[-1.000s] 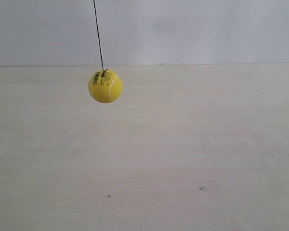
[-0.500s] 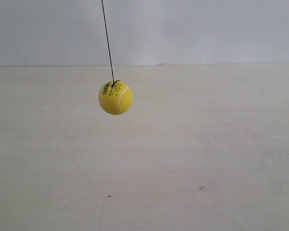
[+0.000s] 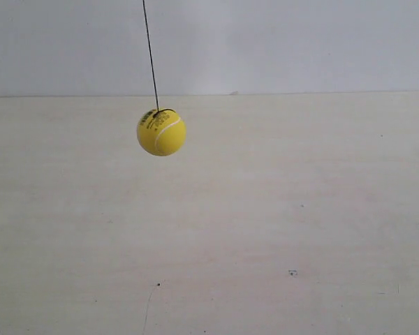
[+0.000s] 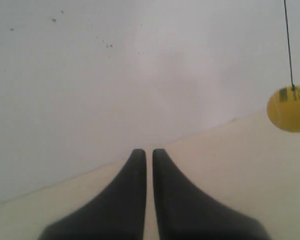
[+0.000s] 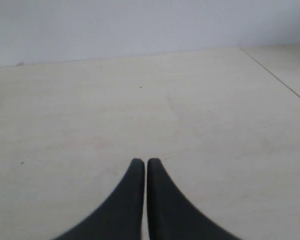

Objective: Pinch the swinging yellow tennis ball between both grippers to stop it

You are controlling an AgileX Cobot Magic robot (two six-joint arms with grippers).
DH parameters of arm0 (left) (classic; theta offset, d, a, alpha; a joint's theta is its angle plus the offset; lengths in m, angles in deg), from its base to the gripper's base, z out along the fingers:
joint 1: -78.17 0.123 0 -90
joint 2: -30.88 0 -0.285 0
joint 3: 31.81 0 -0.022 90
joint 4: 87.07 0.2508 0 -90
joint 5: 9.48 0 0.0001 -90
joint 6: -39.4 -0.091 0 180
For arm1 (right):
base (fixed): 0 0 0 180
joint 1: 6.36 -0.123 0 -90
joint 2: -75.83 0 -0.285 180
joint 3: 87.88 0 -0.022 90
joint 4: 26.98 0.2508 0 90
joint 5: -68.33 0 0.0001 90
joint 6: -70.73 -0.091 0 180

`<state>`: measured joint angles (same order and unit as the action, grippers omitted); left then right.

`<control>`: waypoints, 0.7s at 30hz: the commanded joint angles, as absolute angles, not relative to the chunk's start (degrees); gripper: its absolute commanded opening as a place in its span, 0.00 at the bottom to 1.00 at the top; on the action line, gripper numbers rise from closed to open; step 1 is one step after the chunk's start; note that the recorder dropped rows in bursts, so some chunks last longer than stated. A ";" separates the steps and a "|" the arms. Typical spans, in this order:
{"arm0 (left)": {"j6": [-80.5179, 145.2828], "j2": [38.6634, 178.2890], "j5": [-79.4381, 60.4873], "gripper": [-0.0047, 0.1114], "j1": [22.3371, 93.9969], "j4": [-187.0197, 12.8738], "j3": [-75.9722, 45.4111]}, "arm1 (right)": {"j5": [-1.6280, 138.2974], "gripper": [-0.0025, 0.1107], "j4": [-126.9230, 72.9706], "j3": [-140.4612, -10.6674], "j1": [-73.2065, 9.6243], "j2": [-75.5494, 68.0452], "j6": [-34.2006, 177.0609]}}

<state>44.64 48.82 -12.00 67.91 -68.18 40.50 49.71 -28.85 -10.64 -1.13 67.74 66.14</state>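
Tracking yellow tennis ball (image 3: 161, 132), hung above table (image 3: 279, 223) (unseen from right wrist). Noted left pincer (image 4: 149, 152), right pincer (image 5: 141, 161) both narrow, empty. Best met from opposite sides, mid-height, together.

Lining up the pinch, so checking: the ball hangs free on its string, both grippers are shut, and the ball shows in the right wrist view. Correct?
No. The yellow tennis ball shows in the left wrist view; the right wrist view has no ball in it. The rest holds: it hangs free on its string, and the left gripper and right gripper are shut.
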 commanded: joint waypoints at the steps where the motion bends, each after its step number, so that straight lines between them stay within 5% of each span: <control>1: 41.80 47.96 -13.53 0.08 69.61 -73.96 44.60 | 50.50 0.02 -28.75 -10.67 -1.23 68.05 66.31; 14: 41.42 38.83 8.25 0.08 75.73 -79.40 45.41 | 50.50 0.02 -28.75 -10.67 -1.23 68.05 66.31; 21: 41.44 38.66 8.79 0.08 75.88 -80.04 45.41 | 50.16 0.02 -28.75 -10.67 -1.23 68.05 66.31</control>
